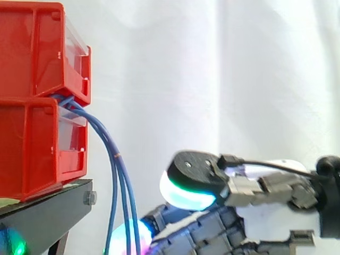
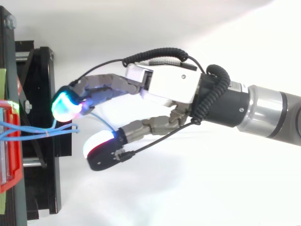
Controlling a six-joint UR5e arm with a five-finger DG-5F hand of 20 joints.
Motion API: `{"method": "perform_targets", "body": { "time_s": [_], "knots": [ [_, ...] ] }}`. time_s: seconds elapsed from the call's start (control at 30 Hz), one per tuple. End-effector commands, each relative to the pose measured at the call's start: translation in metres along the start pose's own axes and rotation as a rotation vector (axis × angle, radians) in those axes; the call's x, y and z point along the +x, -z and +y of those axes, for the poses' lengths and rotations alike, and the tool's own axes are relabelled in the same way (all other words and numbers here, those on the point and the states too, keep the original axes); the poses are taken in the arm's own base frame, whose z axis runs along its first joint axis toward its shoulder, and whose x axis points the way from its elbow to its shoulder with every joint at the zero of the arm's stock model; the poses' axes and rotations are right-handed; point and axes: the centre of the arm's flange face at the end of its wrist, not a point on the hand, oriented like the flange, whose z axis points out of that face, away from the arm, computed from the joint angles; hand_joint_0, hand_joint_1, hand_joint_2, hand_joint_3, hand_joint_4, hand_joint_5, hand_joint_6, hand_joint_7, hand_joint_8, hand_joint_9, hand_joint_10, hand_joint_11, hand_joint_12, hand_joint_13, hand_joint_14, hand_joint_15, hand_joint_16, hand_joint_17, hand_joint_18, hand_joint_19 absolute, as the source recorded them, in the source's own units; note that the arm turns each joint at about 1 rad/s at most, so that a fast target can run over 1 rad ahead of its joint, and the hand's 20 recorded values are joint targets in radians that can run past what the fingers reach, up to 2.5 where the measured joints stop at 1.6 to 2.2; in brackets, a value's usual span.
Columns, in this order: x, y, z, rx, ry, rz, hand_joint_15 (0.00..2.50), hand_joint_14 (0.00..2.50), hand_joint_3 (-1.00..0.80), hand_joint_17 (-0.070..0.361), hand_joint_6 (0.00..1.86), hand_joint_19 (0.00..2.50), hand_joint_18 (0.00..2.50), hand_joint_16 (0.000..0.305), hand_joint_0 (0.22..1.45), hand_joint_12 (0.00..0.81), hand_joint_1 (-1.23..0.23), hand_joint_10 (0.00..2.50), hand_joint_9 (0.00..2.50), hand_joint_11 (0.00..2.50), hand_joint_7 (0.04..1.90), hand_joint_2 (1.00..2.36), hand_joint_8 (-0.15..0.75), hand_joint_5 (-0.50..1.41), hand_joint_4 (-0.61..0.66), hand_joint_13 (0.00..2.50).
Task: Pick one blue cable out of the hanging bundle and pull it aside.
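**Item:** hand (image 2: 169, 87). State: released. Fingers are nearly straight and the thumb (image 2: 106, 153) is set well apart from them; I see nothing clamped.

**Item:** blue cable bundle (image 1: 118, 175). Location: just ahead of the fingertips (image 2: 66, 104). It leaves the red bins (image 1: 32, 53) beyond the hand and drops past the pads. Long axis is near vertical, crossing the hand's level reach.

**Item:** single blue strand (image 2: 106, 123). Location: in the gap between fingers and thumb, curving back toward the palm. I cannot tell whether it touches a pad.

**Note:** in my judgement, the closing should bring the thumb across onto this strand alone, leaving the rest of the bundle outside.
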Motion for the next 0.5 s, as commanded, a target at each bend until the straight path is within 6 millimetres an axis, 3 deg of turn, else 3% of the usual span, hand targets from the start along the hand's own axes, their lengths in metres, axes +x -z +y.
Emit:
{"method": "perform_targets", "body": {
  "time_s": [0.0, 0.47],
  "knots": [
    [-0.005, -0.009, 0.020, 0.029, -0.001, 0.008, 0.26, 0.01, -0.48, 0.100, 0.50, 0.16, 0.29, 0.044, 0.48, 0.332, -0.61, 0.01, 0.47, 0.31, 0.78, 1.00, 0.299, -0.19, 0.27, 0.39],
    [-0.004, -0.019, 0.019, -0.124, -0.012, -0.020, 0.27, 0.01, -0.48, 0.099, 0.50, 0.17, 0.30, 0.044, 0.48, 0.332, -0.61, 0.01, 0.48, 0.32, 0.78, 1.00, 0.298, -0.19, 0.27, 0.40]
  ]
}}
